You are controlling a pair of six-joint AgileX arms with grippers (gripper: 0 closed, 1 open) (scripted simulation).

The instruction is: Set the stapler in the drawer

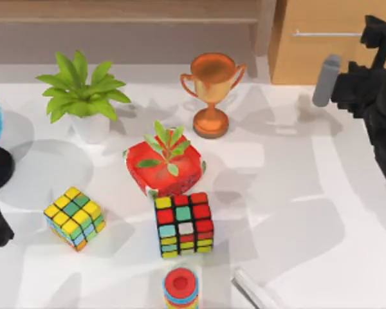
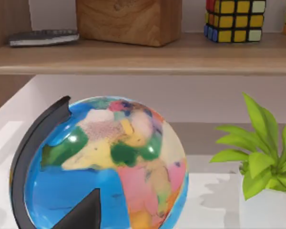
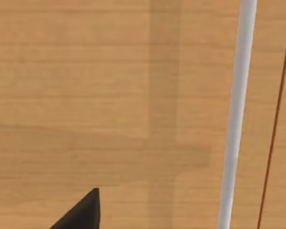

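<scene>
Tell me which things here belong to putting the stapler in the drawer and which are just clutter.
Job: stapler at the table's near edge; drawer at far right; right pincer near its handle.
Clutter: globe, potted plant, trophy, two puzzle cubes, red planter.

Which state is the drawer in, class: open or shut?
Shut. The drawer shows a flat wooden front with its handle across it; none of the inside is visible. The right gripper is near it.

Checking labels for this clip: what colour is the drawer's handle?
Silver-white, a thin bar across the tan drawer front; handle clearest in the right wrist view.
</scene>
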